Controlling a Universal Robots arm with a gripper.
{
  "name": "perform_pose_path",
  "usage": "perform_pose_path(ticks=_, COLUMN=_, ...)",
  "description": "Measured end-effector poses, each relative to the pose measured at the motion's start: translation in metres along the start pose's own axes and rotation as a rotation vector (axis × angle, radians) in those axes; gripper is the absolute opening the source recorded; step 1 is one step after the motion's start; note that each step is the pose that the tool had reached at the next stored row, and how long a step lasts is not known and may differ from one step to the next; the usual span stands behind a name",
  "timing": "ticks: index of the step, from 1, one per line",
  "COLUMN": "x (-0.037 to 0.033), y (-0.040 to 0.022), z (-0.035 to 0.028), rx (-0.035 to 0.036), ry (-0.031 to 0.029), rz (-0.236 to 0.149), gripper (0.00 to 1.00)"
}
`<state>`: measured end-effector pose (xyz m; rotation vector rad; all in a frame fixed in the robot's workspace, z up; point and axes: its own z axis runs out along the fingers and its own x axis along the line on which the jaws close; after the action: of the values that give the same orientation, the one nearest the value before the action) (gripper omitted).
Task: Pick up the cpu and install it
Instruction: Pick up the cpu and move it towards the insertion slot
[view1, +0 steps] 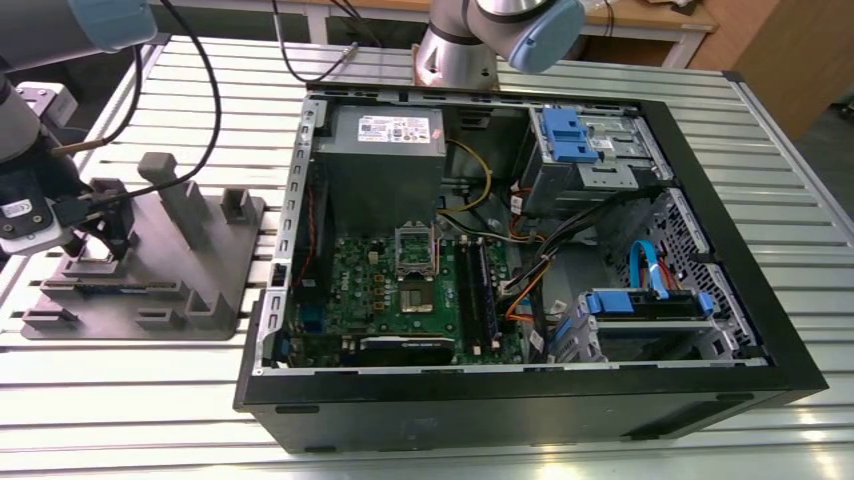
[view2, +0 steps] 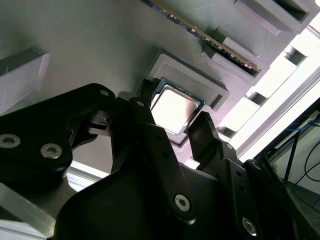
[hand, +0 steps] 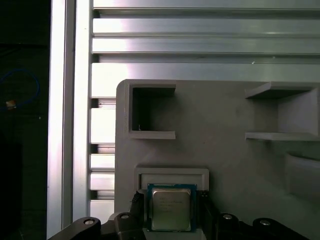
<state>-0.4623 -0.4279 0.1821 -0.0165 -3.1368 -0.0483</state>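
The cpu (hand: 171, 209), a small square chip with a silvery metal top and green rim, lies flat in a shallow recess of the grey fixture plate (hand: 225, 115). My gripper (hand: 171, 212) straddles it, one black finger on each side, open with narrow gaps to the chip's edges. In the second wrist view the cpu (view2: 172, 107) sits between the gripper's (view2: 172, 114) two fingertips. In the exterior view the gripper (view1: 100, 238) hangs low over the fixture plate (view1: 174, 290) at the exterior view's left. The green motherboard (view1: 400, 290) lies inside the computer case, its socket frame (view1: 416, 248) standing open.
The black computer case (view1: 534, 400) lies open at the exterior view's middle and right, holding a power supply (view1: 387, 130), drive bays (view1: 587, 140) and cables. Upright grey posts (view1: 180, 195) rise from the fixture plate beside the gripper. Everything rests on a slatted aluminium table (view1: 134, 400).
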Motion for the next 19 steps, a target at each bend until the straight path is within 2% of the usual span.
perform_pose_path(ticks=11, x=-0.0005, y=0.0000, z=0.0000, rx=0.0000, ry=0.0000, rz=0.000, gripper=0.56)
perform_pose_path(ticks=12, x=-0.0005, y=0.0000, z=0.0000, rx=0.0000, ry=0.0000, rz=0.000, gripper=0.55)
perform_pose_path(ticks=13, x=-0.0006, y=0.0000, z=0.0000, rx=0.0001, ry=0.0001, rz=0.000, gripper=0.48)
perform_pose_path(ticks=19, x=-0.0008, y=0.0000, z=0.0000, rx=0.0000, ry=0.0000, rz=0.000, gripper=0.47)
